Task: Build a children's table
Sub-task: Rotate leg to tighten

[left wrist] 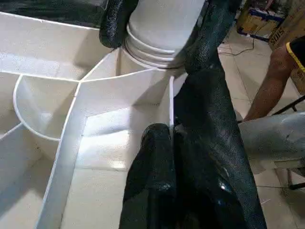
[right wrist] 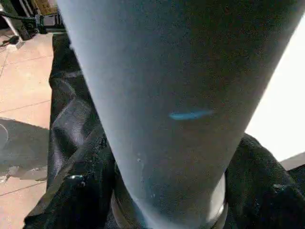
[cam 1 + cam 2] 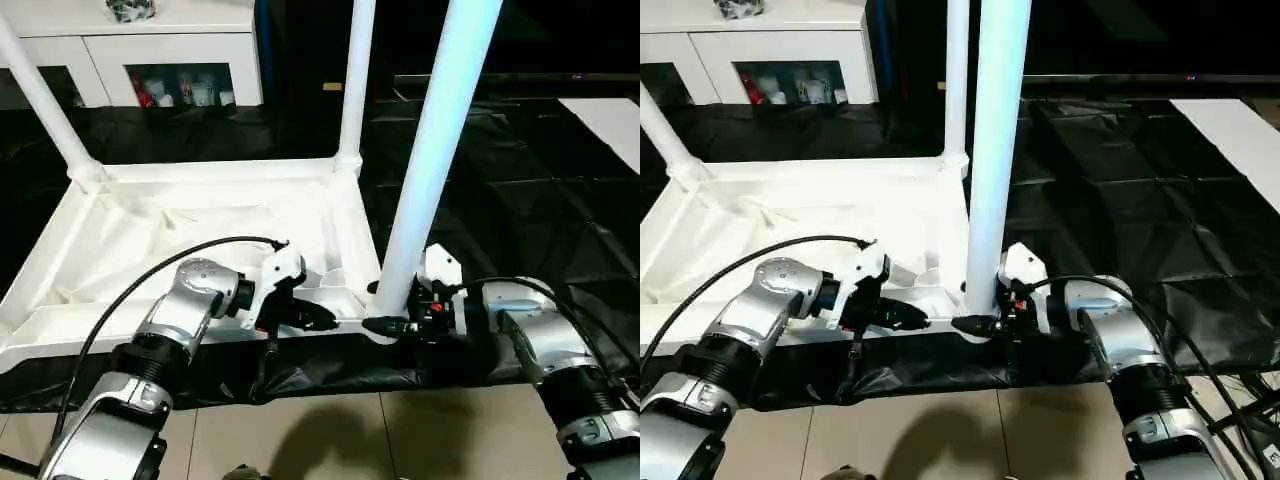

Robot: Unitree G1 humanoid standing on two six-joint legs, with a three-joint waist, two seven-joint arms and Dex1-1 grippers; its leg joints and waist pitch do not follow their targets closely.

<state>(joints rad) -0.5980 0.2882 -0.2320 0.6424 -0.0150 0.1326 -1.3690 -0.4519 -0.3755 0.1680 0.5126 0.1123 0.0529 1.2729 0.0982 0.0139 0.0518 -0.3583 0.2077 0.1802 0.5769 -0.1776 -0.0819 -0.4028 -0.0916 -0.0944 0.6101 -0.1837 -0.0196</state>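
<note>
White plastic sits right under our arms: the children's table (image 3: 200, 240) lies upside down on black sheeting (image 3: 520, 190), its ribbed underside facing up. Nearest us, our left gripper (image 3: 325, 318) reaches over the near rim with its black fingers (image 1: 157, 157) pressed together, pinching a thin upright rib of the underside. Just beside it, our right gripper (image 3: 385, 325) comes in from the other side at the near right corner socket, its fingers (image 1: 114, 24) set on either side of the foot of the leg (image 3: 440, 130) that stands upright in that socket; in the right wrist view this tube rises close before us, with black sheeting behind it. We cannot tell whether those fingers actually clamp the tube or merely flank it. Farther off, two more legs (image 3: 352, 80) stand in the far corners, the left one (image 3: 40, 95) leaning. Beyond the table stands a white glass-door cabinet (image 3: 150, 60). In the left wrist view, a person's arm (image 1: 274, 81) shows at the edge.
</note>
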